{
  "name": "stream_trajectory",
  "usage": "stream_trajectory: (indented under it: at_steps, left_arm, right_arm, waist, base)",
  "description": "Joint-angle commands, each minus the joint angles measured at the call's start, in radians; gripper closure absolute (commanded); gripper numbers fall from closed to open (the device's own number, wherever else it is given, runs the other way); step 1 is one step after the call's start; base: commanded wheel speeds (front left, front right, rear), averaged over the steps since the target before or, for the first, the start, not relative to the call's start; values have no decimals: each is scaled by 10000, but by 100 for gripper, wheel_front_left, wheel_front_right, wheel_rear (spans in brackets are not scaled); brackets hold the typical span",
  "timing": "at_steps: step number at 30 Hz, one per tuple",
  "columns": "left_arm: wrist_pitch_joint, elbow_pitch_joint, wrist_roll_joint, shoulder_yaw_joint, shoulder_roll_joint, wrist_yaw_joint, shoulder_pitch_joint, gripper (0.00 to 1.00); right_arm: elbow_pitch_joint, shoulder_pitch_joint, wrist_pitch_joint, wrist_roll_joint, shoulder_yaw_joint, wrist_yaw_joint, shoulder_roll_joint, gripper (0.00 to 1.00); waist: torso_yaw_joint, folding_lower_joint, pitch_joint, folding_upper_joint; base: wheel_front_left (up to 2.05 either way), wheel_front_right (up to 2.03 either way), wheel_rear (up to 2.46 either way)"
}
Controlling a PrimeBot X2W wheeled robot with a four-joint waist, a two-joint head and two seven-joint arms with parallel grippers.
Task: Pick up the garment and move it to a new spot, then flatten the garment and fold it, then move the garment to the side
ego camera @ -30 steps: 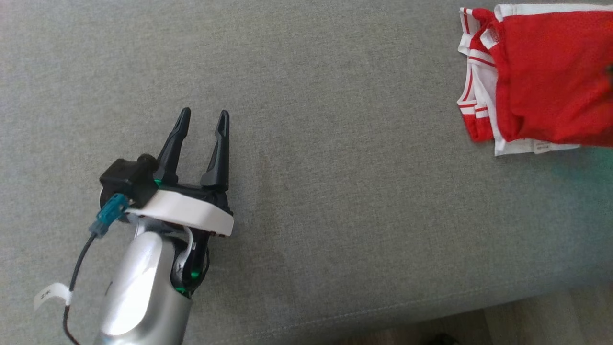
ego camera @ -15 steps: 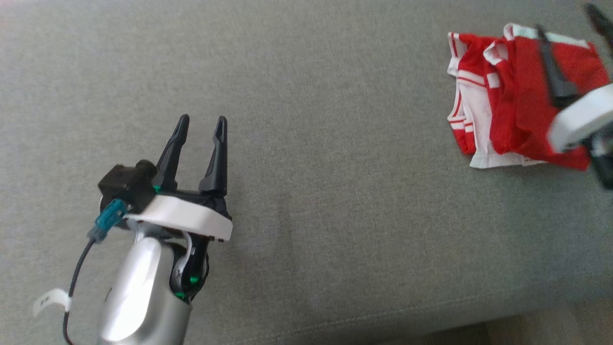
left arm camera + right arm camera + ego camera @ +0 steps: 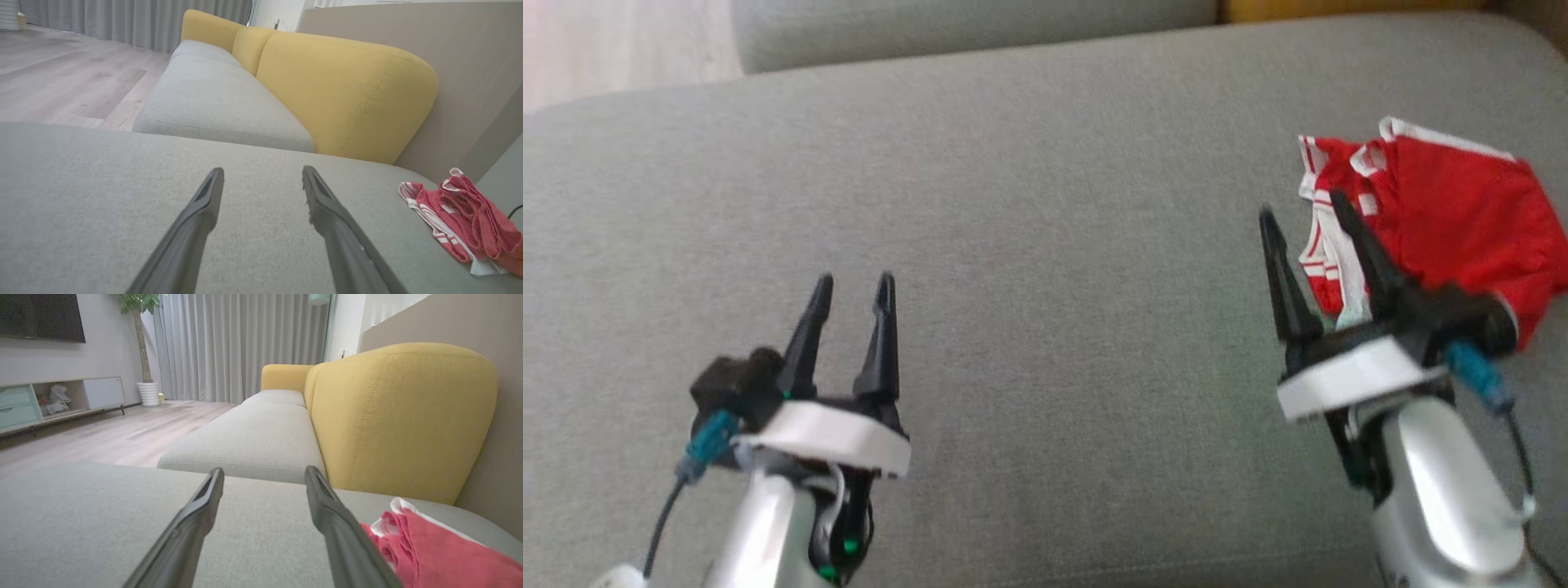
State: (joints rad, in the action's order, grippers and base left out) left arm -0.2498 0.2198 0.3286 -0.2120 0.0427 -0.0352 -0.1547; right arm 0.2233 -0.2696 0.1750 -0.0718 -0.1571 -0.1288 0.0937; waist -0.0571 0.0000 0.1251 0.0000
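The garment [image 3: 1445,208] is red mesh cloth with white trim and thin white stripes along one edge. It is folded into a compact, slightly rumpled stack with its layers showing at the side. It lies on the right end of the grey sofa seat cushion [image 3: 1054,204], toward the back, near the yellow back cushion [image 3: 347,90].

The right jaws stand wide apart with nothing between them, on the near side of the garment. In the head view one of them crosses the striped edge of the garment. In the right wrist view the cloth [image 3: 429,555] lies just beside that jaw, outside the gap, and I cannot tell whether they touch.

The left jaws are also spread and empty, over bare cushion and well apart from the garment [image 3: 461,216], which shows off to their right. Past the sofa are a pale wooden floor [image 3: 61,81] and grey curtains [image 3: 241,347].
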Motion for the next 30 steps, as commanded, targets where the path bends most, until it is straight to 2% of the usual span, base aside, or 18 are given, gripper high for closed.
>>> stream_trajectory:
  at_steps: [1, 9, 23, 30]
  left_arm:
    - [-120, -313, 86, 299, 75, 18, -120, 0]
    - [-120, -346, 22, 337, 75, 214, 608, 0]
    - [-120, -906, -314, 576, 75, 660, 972, 0]
    - [-120, -724, -148, 623, 75, 480, 936, 0]
  right_arm:
    - [-249, -100, 180, 170, -78, -19, -81, 0]
    - [-28, 1312, 770, 836, 169, -19, -423, 0]
    - [78, 1534, 864, -235, 158, -19, -433, 0]
    - [-49, 1504, 866, -372, 84, -19, -433, 0]
  waist:
    - [202, 0, -250, 0]
    - [357, 0, -666, 0]
    - [264, 0, -641, 0]
    - [242, 0, -561, 0]
  base:
    - [0, 0, 0]
    - [0, 0, 0]
    - [0, 0, 0]
    - [0, 0, 0]
